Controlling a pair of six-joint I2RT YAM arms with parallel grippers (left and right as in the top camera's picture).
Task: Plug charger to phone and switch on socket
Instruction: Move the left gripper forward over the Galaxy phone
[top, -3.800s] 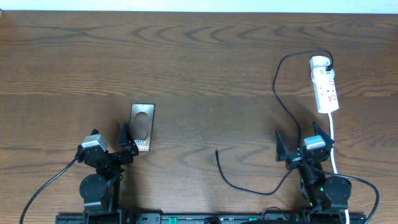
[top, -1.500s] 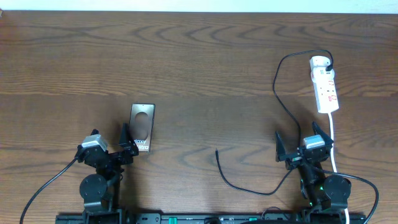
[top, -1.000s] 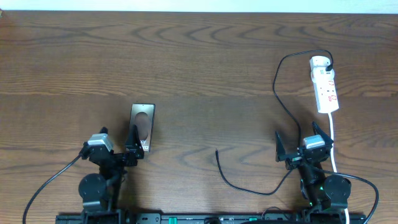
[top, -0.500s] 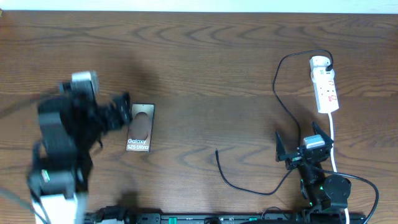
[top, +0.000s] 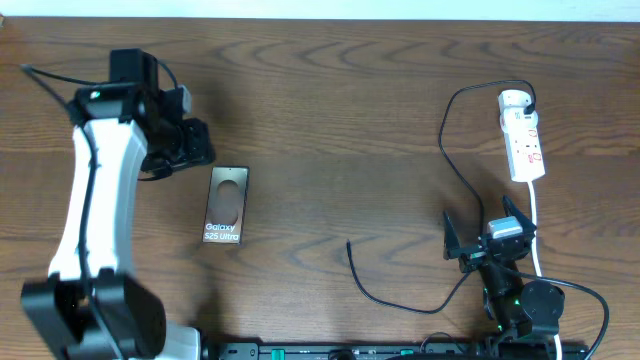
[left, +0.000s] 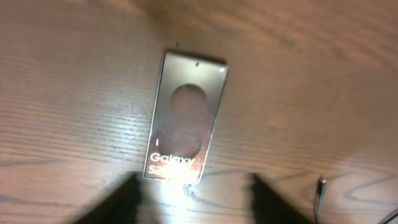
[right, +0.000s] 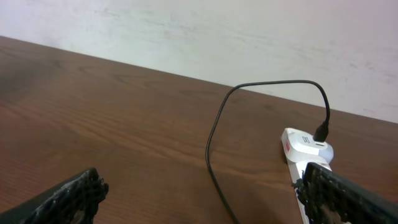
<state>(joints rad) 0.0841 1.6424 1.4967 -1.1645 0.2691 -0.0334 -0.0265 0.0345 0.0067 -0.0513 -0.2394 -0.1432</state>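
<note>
Your left fingers (left: 127, 199) are blurred dark shapes at the bottom of the left wrist view. They are partly open with nothing held between them. The phone (left: 186, 118) lies flat on the desk (top: 320, 100) just ahead of them, its lettered end nearest the tips. From overhead, the left arm reaches out over the left side of the desk, and the phone sits just beside its tip, on the near side (no contact that you can see).

Your right fingers (right: 71, 198) are parted wide and hold nothing. They sit well above the desk, on the right.

The charger (top: 455, 175) is plugged into the far, rounded end of the socket (top: 522, 135). It loops left, runs down past the right fingers and curls back along the desk. Its free connector tip lies between the two arms, well apart from the phone.

The socket rests at the far right of the desk, and its white cord (top: 535, 220) trails toward the right arm's base.
</note>
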